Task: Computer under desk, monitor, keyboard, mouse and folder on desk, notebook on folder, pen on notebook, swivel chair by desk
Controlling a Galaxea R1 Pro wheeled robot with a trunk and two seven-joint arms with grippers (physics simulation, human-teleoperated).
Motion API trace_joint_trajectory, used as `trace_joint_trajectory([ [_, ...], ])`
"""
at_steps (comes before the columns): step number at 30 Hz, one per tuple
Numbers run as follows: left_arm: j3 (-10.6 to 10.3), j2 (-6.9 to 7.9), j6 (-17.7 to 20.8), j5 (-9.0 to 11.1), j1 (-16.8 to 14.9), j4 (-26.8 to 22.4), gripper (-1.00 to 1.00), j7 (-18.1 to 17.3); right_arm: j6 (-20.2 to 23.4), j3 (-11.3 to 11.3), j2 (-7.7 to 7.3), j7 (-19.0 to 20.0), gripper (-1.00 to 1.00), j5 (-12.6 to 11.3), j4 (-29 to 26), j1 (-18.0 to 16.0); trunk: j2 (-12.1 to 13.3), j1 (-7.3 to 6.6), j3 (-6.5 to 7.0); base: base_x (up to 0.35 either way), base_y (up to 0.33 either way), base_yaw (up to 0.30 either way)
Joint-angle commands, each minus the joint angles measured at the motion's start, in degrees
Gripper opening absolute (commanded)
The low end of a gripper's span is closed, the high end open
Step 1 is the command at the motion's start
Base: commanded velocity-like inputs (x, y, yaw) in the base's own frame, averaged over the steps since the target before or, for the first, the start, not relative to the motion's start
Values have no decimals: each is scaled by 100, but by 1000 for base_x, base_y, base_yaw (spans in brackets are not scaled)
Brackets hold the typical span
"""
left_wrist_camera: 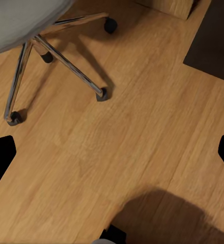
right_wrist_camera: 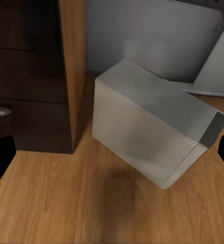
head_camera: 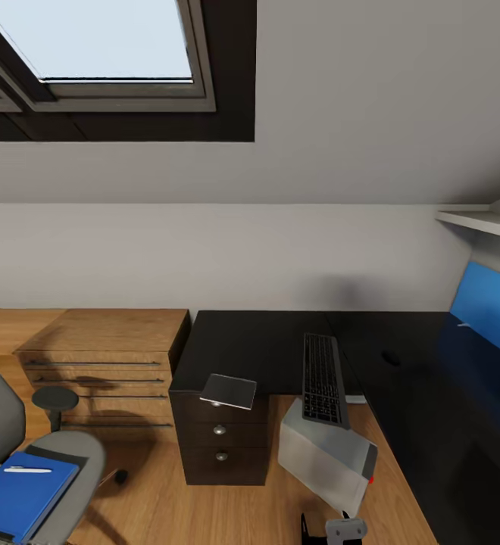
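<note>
The swivel chair [head_camera: 23, 454] stands at the lower left, apart from the black desk [head_camera: 265, 341]. On its seat lies the blue folder [head_camera: 19, 496] with the white pen [head_camera: 28, 470] on top. The grey notebook [head_camera: 229, 390] rests on the desk corner above the drawers, jutting over the edge. The keyboard [head_camera: 323, 378] overhangs the desk's front edge, and the small mouse [head_camera: 391, 358] lies to its right. The computer [head_camera: 326, 454] [right_wrist_camera: 152, 127] stands on the floor under the desk. My left gripper [left_wrist_camera: 112, 155] is open over bare floor near the chair's base [left_wrist_camera: 56, 56]. My right gripper [right_wrist_camera: 112, 157] is open, facing the computer. The monitor is out of view.
A low light-wood cabinet [head_camera: 102, 363] stands against the wall left of the desk's dark drawer unit [head_camera: 220, 431] [right_wrist_camera: 25, 76]. A blue wall panel [head_camera: 492, 303] and a white shelf [head_camera: 481, 219] are at the right. Wood floor [left_wrist_camera: 142, 152] lies between chair and desk.
</note>
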Motion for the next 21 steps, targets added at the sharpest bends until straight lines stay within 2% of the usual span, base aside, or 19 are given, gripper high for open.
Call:
trace_joint_trajectory([
  [1, -27, 2, -21, 39, -4, 0, 100, 27, -15, 52, 0, -22, 100, -42, 5, -5, -50, 23, -28, -164, 0, 0],
  [10, -18, 2, -18, 46, -4, -1, 100, 16, -15, 52, 0, -22, 100, -41, 5, -5, -411, 220, -190, -244, 34, 0],
  [21, -22, 2, -21, 46, -2, -3, 100, 12, -21, 52, -1, -22, 100, -51, 3, -5, -852, 462, -387, -37, 6, 0],
])
